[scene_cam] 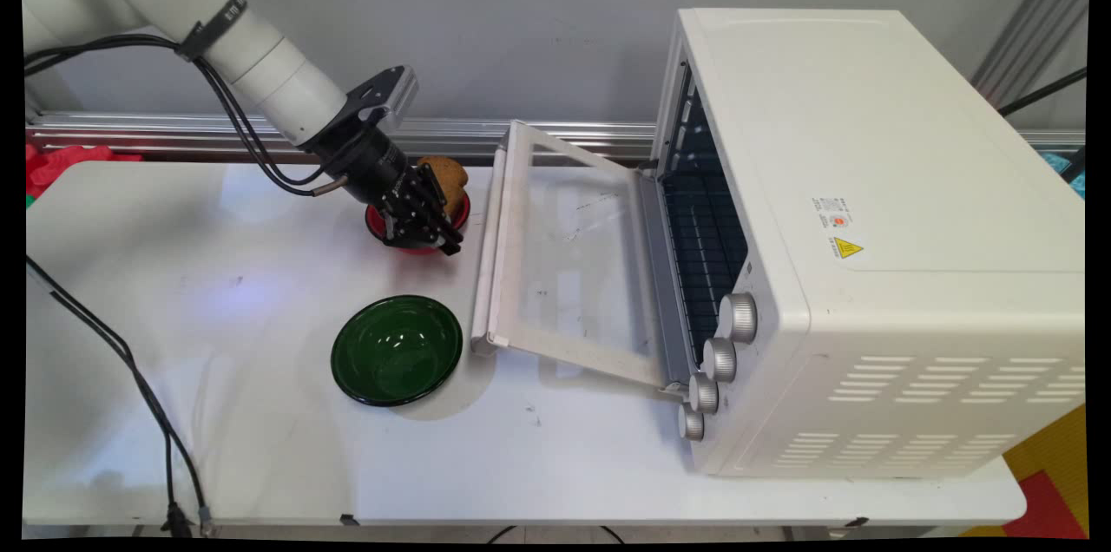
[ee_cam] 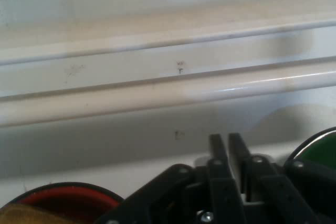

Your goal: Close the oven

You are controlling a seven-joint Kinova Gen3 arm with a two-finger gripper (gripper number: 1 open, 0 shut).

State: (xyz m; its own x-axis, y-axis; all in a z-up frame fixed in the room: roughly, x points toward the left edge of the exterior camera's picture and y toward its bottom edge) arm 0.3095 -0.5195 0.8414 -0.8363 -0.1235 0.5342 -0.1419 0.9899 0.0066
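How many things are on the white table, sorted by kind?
Bowls: 2, a glossy green bowl and a red bowl.
Food: 1, a brown bread piece in the red one.
Ovens: 1, a white toaster oven, door open.
Total: 4.

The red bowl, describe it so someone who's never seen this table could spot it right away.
Start at the big white toaster oven on the table's right, its glass door folded down to the left. Just beyond the door's far left corner sits the red bowl, under the robot's black hand. Unlike the empty green bowl nearer the camera, it holds a brown lump of food.
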